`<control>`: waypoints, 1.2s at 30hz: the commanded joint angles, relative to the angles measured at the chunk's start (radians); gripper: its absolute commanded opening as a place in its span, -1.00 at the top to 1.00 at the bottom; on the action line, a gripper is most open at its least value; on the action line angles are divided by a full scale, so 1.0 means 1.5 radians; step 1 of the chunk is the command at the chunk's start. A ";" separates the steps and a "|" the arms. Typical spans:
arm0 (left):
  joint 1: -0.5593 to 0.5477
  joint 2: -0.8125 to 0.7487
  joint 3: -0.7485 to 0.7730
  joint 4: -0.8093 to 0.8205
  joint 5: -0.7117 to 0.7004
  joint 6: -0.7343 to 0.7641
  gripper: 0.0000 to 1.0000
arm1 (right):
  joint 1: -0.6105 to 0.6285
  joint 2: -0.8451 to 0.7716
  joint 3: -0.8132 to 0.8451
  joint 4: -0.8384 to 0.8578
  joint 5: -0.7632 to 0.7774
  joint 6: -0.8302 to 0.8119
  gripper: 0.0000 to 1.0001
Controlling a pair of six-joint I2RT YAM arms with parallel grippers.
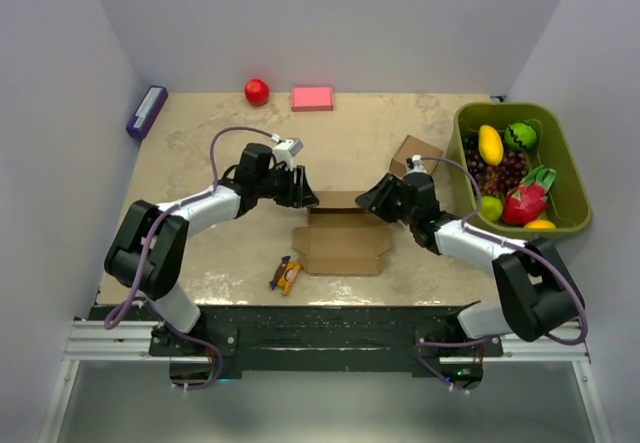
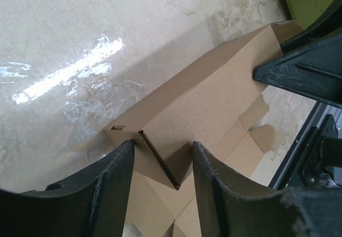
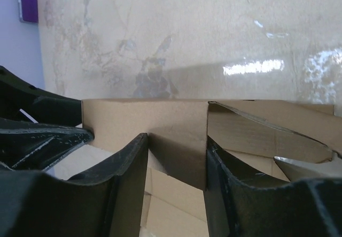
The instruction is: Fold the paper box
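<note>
Here the paper box (image 1: 340, 241), plain matte brown cardboard, lies in the middle of the mottled beige table (image 1: 200, 153). Its far wall stands up as a long low ridge, with flat flaps and tabs spreading on the near side. The left gripper (image 1: 303, 195), black jaws half-closed, clasps the ridge's left end. The right gripper (image 1: 370, 201) straddles the right end, but I cannot tell whether it is pinching.

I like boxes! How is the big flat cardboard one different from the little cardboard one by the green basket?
The paper box is wide and mostly spread flat; the little box is squarish and built up. The paper box lies mid-table; the little box sits beside the green basket. Both are plain brown cardboard.
</note>
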 commanded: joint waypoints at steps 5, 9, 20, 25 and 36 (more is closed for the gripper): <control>0.033 -0.036 0.000 0.011 0.006 0.012 -0.01 | 0.015 0.094 0.009 0.223 -0.045 0.059 0.27; 0.064 -0.041 0.007 -0.002 -0.004 0.023 -0.01 | 0.037 0.148 0.023 0.293 -0.048 0.086 0.34; 0.103 -0.051 0.016 -0.028 -0.038 0.044 -0.09 | 0.068 0.230 0.071 0.341 -0.012 0.107 0.47; 0.109 -0.051 0.015 -0.030 -0.040 0.044 -0.10 | 0.068 0.232 0.070 0.332 -0.012 0.098 0.25; 0.110 -0.041 0.014 -0.022 -0.029 0.038 -0.04 | 0.067 0.140 0.025 0.270 0.008 0.059 -0.43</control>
